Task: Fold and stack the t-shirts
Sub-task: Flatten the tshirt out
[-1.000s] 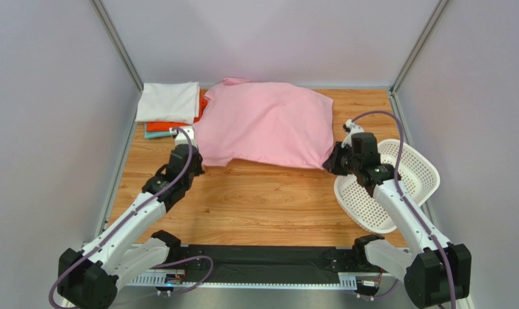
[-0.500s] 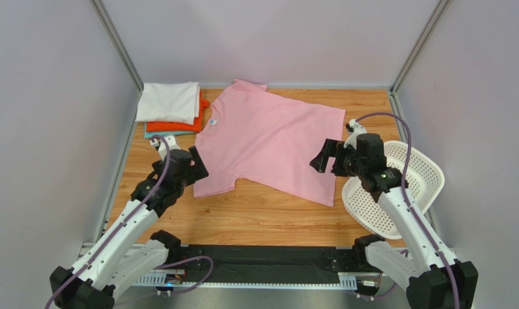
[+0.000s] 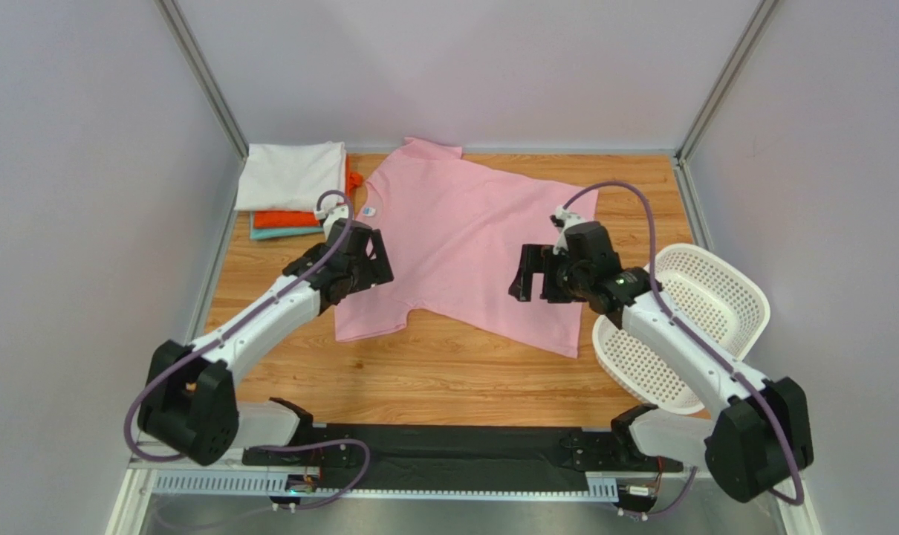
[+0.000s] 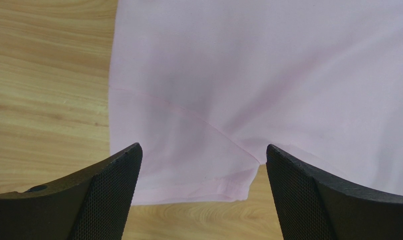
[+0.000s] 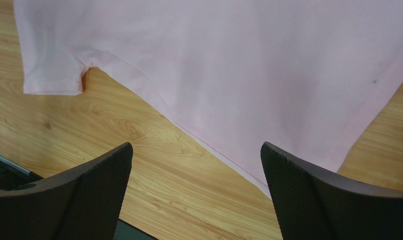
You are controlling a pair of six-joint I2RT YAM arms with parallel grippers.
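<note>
The light pink t-shirt (image 3: 465,240) lies spread flat on the wooden table, neck label toward the left. My left gripper (image 3: 367,259) hovers open over its near sleeve. In the left wrist view that gripper (image 4: 203,149) has wide jaws with the sleeve (image 4: 188,170) below and nothing between them. My right gripper (image 3: 529,273) hangs open above the shirt's near side hem; in the right wrist view the gripper (image 5: 196,146) is over bare wood beside the hem (image 5: 248,65). Folded white (image 3: 292,175), orange-red (image 3: 287,219) and teal (image 3: 278,234) t-shirts are stacked at the back left.
A white perforated basket (image 3: 688,323) lies tilted at the right edge of the table, beside the right arm. Grey walls close off the left, back and right. Bare wood (image 3: 421,368) runs between the shirt and the arm bases.
Both grippers opened and let go of the pink shirt, which dropped from a billowed shape to lie flat. Both arms then moved inward, over the shirt's near edge.
</note>
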